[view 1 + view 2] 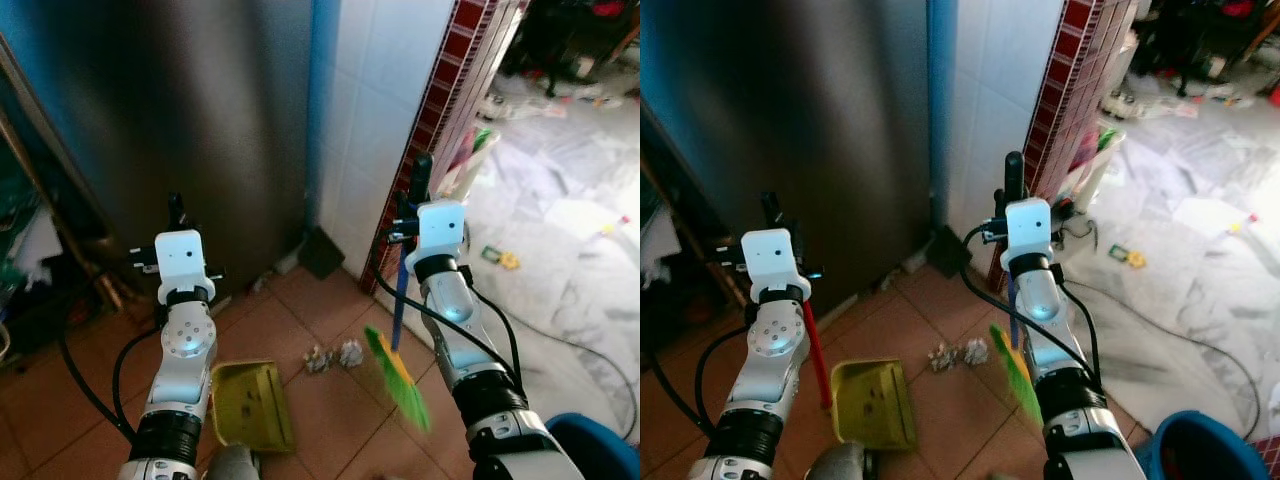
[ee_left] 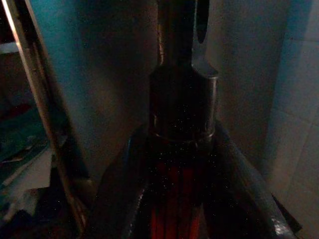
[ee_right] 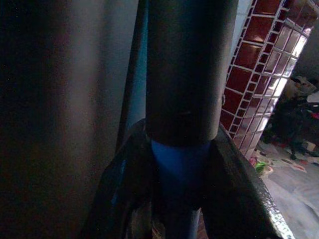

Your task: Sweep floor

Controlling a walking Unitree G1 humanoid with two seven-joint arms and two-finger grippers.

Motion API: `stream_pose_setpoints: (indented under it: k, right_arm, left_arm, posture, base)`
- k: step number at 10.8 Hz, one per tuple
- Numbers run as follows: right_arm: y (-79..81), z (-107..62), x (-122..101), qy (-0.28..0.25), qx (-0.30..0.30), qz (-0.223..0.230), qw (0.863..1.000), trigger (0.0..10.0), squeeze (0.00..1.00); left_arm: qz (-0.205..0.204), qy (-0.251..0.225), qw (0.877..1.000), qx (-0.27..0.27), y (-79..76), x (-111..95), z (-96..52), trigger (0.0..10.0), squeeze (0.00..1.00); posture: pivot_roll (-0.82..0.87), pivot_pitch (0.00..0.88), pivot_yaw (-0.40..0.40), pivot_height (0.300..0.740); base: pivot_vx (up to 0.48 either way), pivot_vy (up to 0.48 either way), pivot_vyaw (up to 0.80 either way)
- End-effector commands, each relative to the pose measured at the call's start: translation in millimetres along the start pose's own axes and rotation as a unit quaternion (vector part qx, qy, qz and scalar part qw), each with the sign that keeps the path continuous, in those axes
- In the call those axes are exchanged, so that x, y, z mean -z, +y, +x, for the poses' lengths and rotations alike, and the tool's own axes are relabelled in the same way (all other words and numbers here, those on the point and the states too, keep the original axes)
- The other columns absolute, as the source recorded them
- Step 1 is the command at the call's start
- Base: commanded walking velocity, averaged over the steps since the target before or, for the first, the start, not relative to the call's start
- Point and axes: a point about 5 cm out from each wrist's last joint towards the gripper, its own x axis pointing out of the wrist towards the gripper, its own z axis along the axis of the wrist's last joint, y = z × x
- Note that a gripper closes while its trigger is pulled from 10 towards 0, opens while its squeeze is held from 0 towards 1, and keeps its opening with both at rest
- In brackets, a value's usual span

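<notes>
Terracotta floor [image 1: 330, 400] holds crumpled paper scraps [image 1: 334, 356] beside a yellow dustpan [image 1: 250, 403].

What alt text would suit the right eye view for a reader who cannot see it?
The right gripper holds a blue-handled broom with green bristles beside crumpled paper scraps on the terracotta tile floor. The left gripper holds the red handle of a yellow dustpan set on the floor, facing a dark refrigerator.

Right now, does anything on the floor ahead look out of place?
Yes: crumpled paper scraps lie loose on the terracotta tiles, between the yellow dustpan and the green broom bristles, not yet swept in.
</notes>
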Motion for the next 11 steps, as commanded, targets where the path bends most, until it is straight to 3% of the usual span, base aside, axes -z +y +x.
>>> stream_pose_setpoints:
  k: [1, 4, 9, 11]
  right_arm:
    - [-2.1, 3.8, -10.6, -0.021, -0.002, -0.009, 1.000, 10.0, 0.00]
    - [-1.4, 4.3, -12.4, -0.026, -0.007, -0.014, 1.000, 10.0, 0.00]
    - [-0.6, 6.6, -13.5, -0.023, -0.008, -0.009, 1.000, 10.0, 0.00]
    - [0.8, 5.7, -12.3, -0.021, -0.011, -0.003, 1.000, 10.0, 0.00]
  left_arm:
    - [-0.009, -0.034, 0.999, 0.006, -1.8, -13.7, 3.7, 10.0, 0.00]
    - [-0.008, -0.035, 0.999, 0.009, -2.7, -13.5, 4.1, 10.0, 0.00]
    - [-0.007, -0.036, 0.999, 0.007, -2.3, -14.3, 5.9, 10.0, 0.00]
    - [-0.007, -0.036, 0.999, 0.005, -1.9, -14.2, 6.0, 10.0, 0.00]
  posture:
    - [-0.01, 0.046, -0.070, 0.740]
    - [-0.01, 0.042, -0.067, 0.740]
    - [-0.01, 0.055, -0.066, 0.740]
    - [-0.01, 0.055, -0.065, 0.740]
  base:
    - [0.315, 0.000, 0.00]
    - [0.314, 0.000, 0.33]
    - [0.318, 0.000, 0.00]
    - [0.000, 0.000, 0.00]
